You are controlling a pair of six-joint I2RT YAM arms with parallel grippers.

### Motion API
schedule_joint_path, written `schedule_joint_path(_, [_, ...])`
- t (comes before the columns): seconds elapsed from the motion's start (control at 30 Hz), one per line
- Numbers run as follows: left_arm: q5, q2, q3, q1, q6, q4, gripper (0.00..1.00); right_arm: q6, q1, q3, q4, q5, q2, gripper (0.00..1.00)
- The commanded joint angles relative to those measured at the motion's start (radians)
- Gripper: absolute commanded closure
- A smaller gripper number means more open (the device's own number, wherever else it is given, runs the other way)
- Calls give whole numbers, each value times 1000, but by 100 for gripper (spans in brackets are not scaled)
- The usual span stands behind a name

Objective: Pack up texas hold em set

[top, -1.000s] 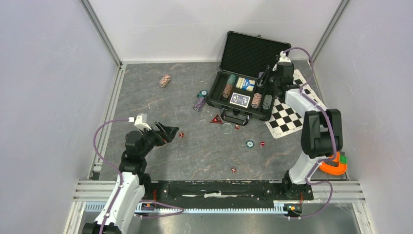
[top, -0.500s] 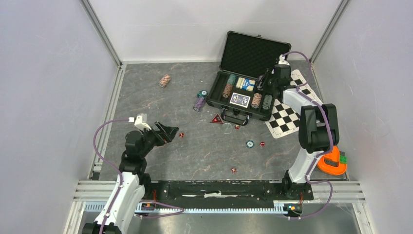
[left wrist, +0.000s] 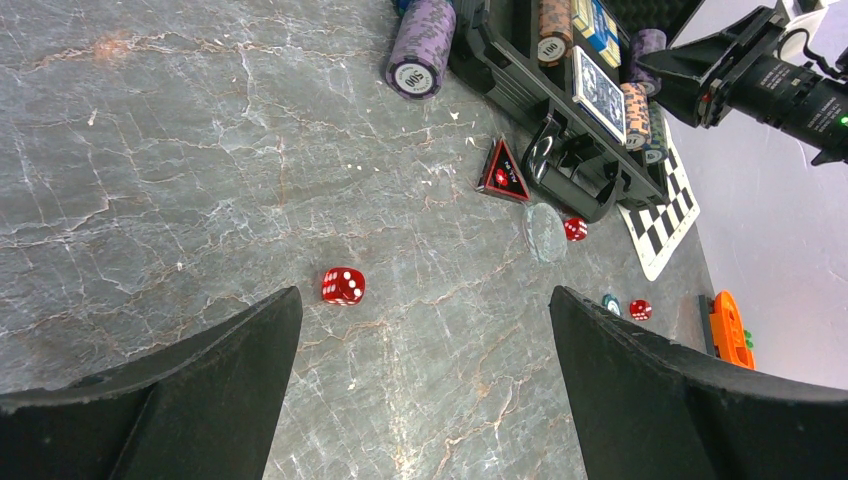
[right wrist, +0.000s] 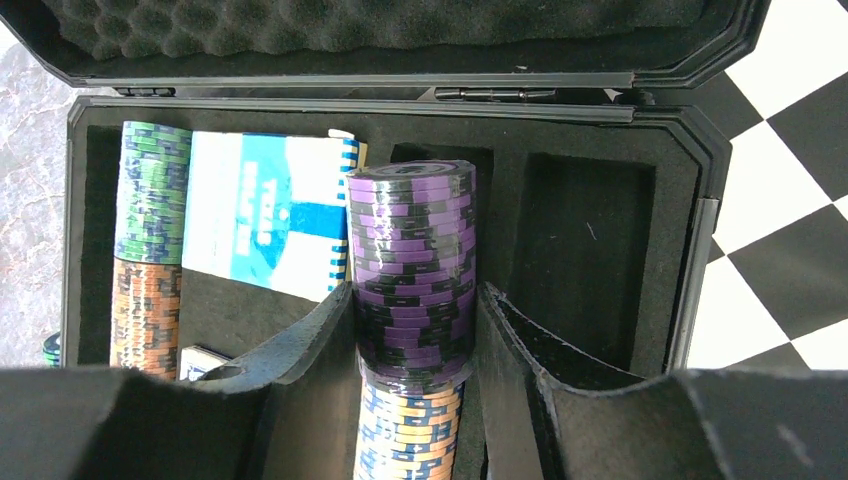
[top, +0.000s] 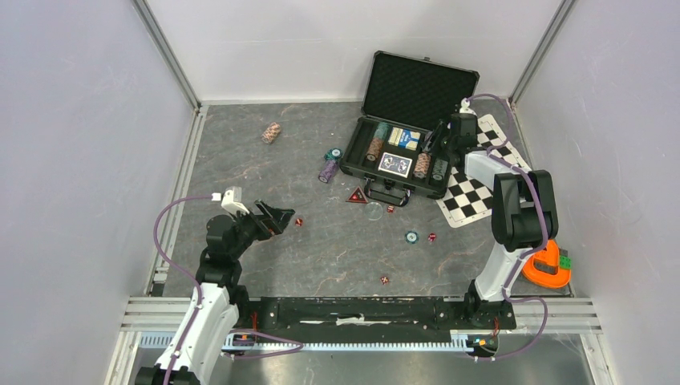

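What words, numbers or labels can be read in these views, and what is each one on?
"500": end face of the loose purple chip stack lying on the table.
"100": end chip of the orange chip stack in the case.
Red triangular marker: print too small to read.
Blue card box: lettering blurred, unreadable.

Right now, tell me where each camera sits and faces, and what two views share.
Top external: overhead behind the robot, looking down on the table; both arms show.
Left wrist: low over the table, facing the case; the open left gripper frames a red die.
Right wrist: over the case, looking in; the right gripper holds a purple chip stack.
Shared: all three show the case.
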Motion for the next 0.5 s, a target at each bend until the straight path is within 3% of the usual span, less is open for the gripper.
schedule_joint_path(0.0, [4, -4, -2, 2, 19, 36, 0, 36, 1, 5, 74, -31, -11, 50])
schedule_joint_path(0.33, [4, -4, -2, 3, 18, 35, 0, 62, 5, -2, 67, -48, -5, 47])
schedule_joint_path(0.47, [5, -3, -2, 3, 18, 35, 0, 55, 5, -11, 59, -23, -29, 41])
